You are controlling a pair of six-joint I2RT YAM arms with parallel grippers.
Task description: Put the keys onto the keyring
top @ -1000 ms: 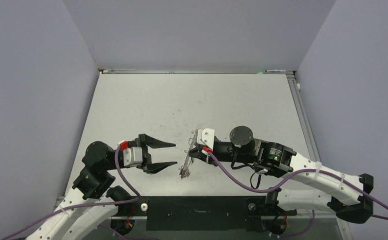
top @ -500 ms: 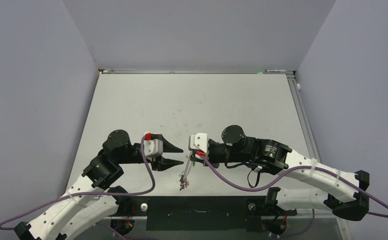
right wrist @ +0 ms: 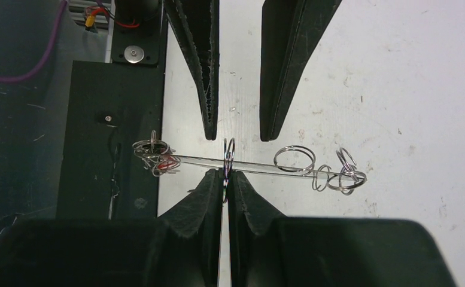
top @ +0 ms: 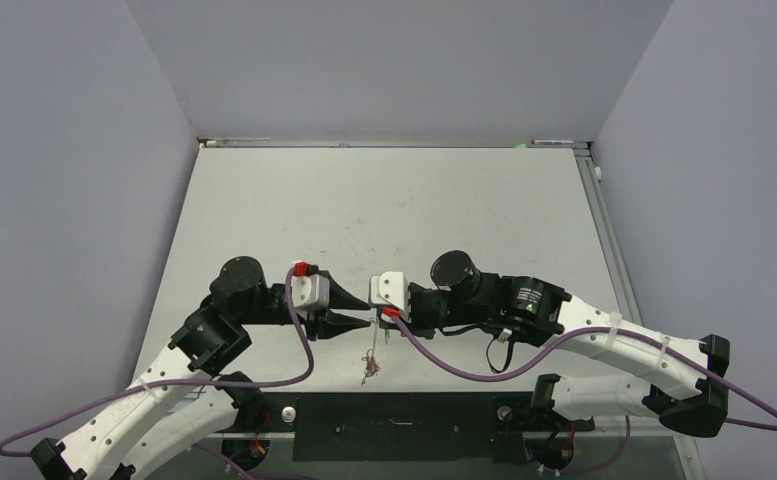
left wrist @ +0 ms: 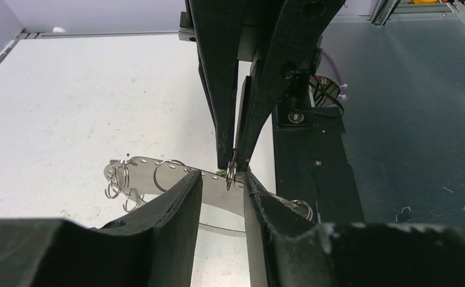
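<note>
over worktop [top: 364,200]: keyring [left wrist: 143,178] likely light, thin, slippery
right pincer [right wrist: 224,176]: clenched on small ring [right wrist: 229,156], best hold
left pincer [left wrist: 222,177]: released

arms [top: 624,345]: white links, black joints | cables [top: 444,362]: purple | tool fingers [left wrist: 170,209]: black, tapered | connectors [top: 302,268]: red

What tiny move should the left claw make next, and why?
Probably ease the left gripper forward and close gently on the keyring beside the small ring. The right gripper is shut on that ring, and the left jaws stand open just short of it.
</note>
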